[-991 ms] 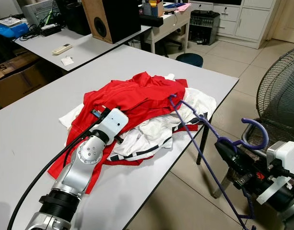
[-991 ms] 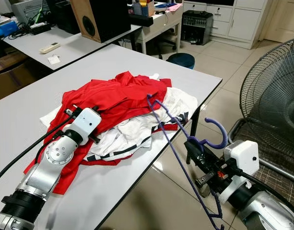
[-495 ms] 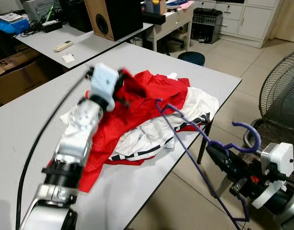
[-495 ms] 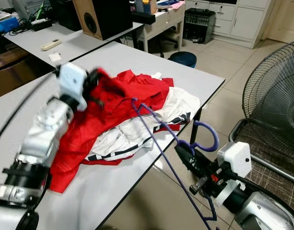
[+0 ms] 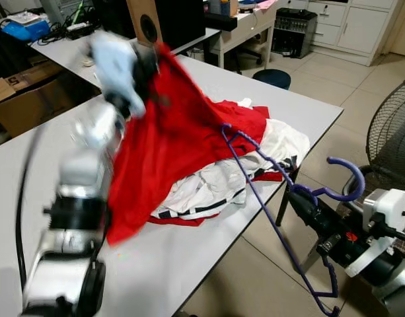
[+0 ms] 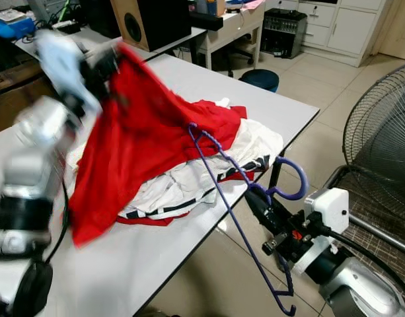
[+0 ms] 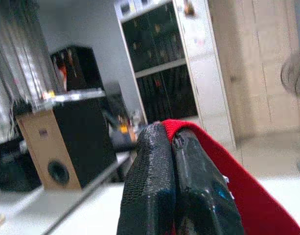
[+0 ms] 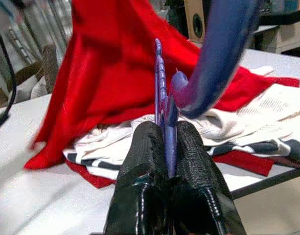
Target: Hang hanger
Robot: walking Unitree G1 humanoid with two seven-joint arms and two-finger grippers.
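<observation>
Lifting shirt (image 5: pixel 169 132) clear of pile (image 5: pixel 222 185), hanger (image 6: pixel 235 198) waiting.
Left gripper (image 7: pixel 174 147) clamped on shirt's edge, raised; right gripper (image 8: pixel 165 142) pinching hanger below hook, off table (image 5: pixel 189 264) edge. Next: feeding hanger's arm into shirt's opening.

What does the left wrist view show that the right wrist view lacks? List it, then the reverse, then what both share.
Left wrist view alone: the left gripper pinching a fold of the red garment, and a speaker behind.
Right wrist view alone: the right gripper clamping the purple hanger, and white clothes on the table.
Both: the red garment.
</observation>
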